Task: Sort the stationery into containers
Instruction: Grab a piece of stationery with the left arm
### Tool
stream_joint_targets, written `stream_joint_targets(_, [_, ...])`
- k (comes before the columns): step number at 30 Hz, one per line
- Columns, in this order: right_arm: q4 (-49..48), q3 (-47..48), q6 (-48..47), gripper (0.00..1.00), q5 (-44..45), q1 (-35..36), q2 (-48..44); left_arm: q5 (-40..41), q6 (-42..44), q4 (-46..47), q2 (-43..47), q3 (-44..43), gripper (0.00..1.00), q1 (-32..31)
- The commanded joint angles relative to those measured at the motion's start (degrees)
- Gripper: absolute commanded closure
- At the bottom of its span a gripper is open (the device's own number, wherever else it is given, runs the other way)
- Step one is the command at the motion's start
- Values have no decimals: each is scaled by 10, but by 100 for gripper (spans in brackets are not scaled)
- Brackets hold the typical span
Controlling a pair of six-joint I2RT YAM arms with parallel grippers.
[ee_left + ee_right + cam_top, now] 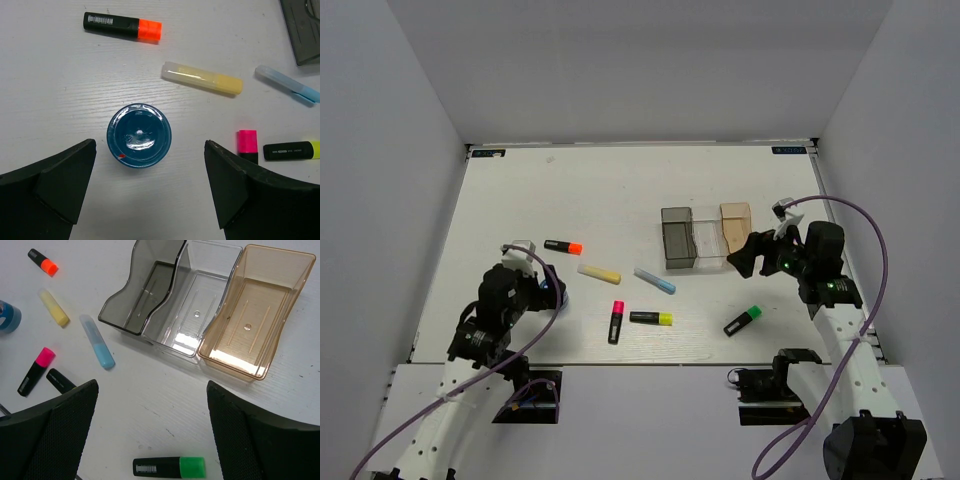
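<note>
The left gripper (150,146) hangs straight over the small blue round roll (139,135), jaws spread wide, one on either side of it and well clear of its rim. The roll lies flat on the white table (45,90), closed end upward, at the near-left of the spread. It looks light and stiff, with a glossy top that could be slippery. The safest hold is probably across its outer wall, low down, pads squarely opposite each other so it cannot squirt out sideways.

Nearby lie the orange-capped highlighter (122,26), the pale yellow stick (202,78), the light blue stick (287,85), the pink-capped highlighter (246,145) and the yellow-capped one (291,150). All look light and rigid, best pinched across the middle of the barrel; the round sticks may roll if nudged.

From above, the left arm is folded low, its wrist slanted well over toward the table. The right gripper (152,385) is also wide and holds nothing. It hovers just in front of the dark grey bin (125,300), the clear bin (165,335) and the tan bin (300,285), all three bare inside. The green-capped highlighter (169,467) lies below it.
</note>
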State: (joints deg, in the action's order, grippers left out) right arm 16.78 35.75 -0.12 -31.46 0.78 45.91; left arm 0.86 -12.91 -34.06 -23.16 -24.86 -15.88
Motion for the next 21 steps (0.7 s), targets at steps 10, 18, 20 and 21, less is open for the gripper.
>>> stream_joint_targets(10, [0, -14, -94, 59, -36, -2, 0, -2, -17, 7, -52, -13, 20, -2])
stream_joint_targets(18, [69, 44, -110, 10, -29, 0, 52, 37, -98, -42, -157, -87, 39, -6])
stream_joint_targets(20, [68, 44, -108, 10, -28, -2, 48, 47, -119, -61, -197, -118, 9, -17])
stream_joint_targets(21, [68, 44, -105, 10, -26, -1, 45, 68, -123, -68, -207, -131, 2, -22])
